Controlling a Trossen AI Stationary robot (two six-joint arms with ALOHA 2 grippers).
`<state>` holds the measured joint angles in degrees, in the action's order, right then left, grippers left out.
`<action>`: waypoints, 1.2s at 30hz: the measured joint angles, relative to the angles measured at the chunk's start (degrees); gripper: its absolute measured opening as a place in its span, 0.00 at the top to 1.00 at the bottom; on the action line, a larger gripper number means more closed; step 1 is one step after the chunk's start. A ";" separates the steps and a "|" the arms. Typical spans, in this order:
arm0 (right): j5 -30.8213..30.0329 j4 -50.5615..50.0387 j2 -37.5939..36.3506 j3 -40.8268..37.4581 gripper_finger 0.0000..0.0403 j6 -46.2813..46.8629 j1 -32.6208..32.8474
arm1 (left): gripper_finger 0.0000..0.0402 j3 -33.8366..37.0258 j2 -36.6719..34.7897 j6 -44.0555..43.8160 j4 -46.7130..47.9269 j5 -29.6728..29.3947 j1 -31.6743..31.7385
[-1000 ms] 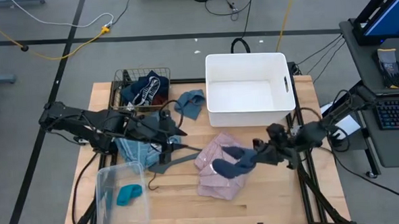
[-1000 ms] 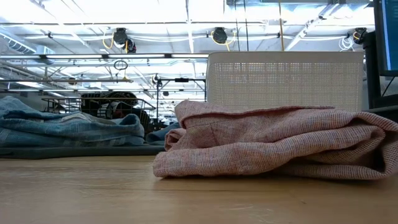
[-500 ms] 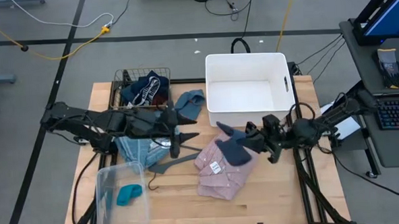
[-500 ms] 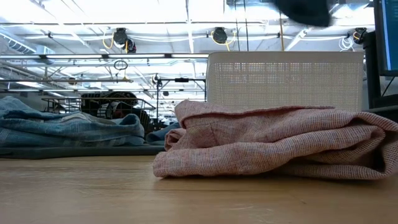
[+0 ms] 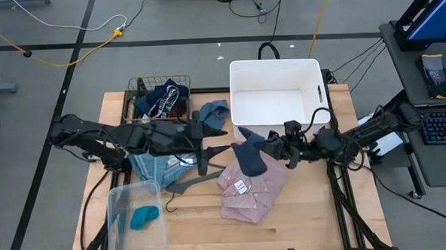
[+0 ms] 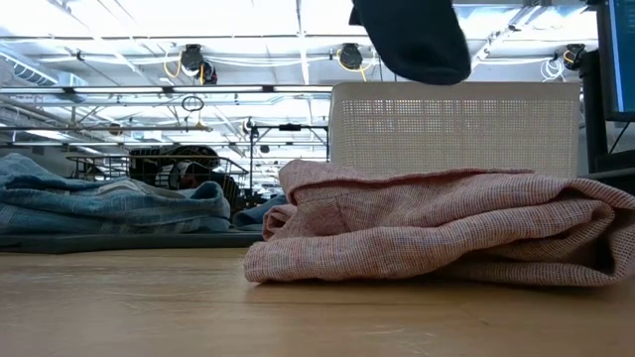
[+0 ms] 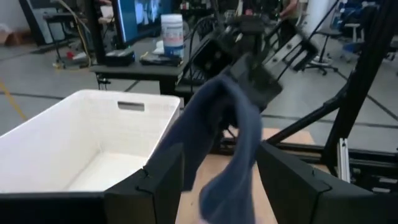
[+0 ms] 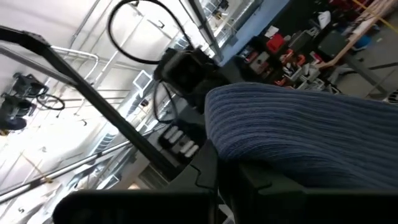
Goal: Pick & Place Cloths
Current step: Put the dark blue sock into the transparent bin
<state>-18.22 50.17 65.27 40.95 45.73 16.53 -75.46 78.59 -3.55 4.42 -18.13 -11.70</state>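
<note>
My right gripper is shut on a navy ribbed cloth, which shows at the top of the low view and close up in the right wrist view. Under it, a pink checked cloth with a white tag lies crumpled on the table. My left gripper is open, just left of the navy cloth, fingers pointing at it; it touches nothing. A light blue denim cloth lies under the left arm. A grey-blue cloth lies near the white bin. My right gripper holds the navy cloth by its upper end, pinched between the fingers, which come level from the table's right. The cloth hangs slack below the fingers, its lower end lifted clear above the pink checked cloth.
A white bin stands at the far side, just behind the held cloth. A wire basket at far left holds several cloths. A grey hanger lies beside the denim. A clear box at the near left holds a teal cloth.
My right gripper has moved toward the table's left and far side, carrying the navy cloth over the pink checked cloth until it hangs clear in front of the bin. The pink cloth's white tag is uncovered. My left gripper has moved right, toward the navy cloth.
</note>
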 joint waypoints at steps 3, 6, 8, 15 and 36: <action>0.04 -0.04 0.94 0.00 0.99 0.46 -0.83 | 0.48 0.00 -0.07 0.32 -1.48 0.06 -0.17; 0.31 -0.02 1.78 0.00 0.99 2.06 -1.90 | 0.44 0.00 -0.09 0.98 -1.95 1.80 -0.16; 0.42 0.22 2.45 0.02 0.99 3.13 -2.52 | 0.41 0.00 0.41 1.37 -2.23 2.16 -0.16; 2.63 2.11 4.14 0.07 0.99 6.24 -3.34 | 0.27 -0.01 3.40 2.27 -2.91 0.92 0.30; 9.55 3.69 6.89 1.55 0.99 13.21 -3.32 | 0.25 -0.02 11.73 5.33 -6.58 6.12 2.50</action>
<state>-8.67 53.85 72.16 42.50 58.94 13.21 -75.48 90.32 1.79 -2.15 -12.01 -9.20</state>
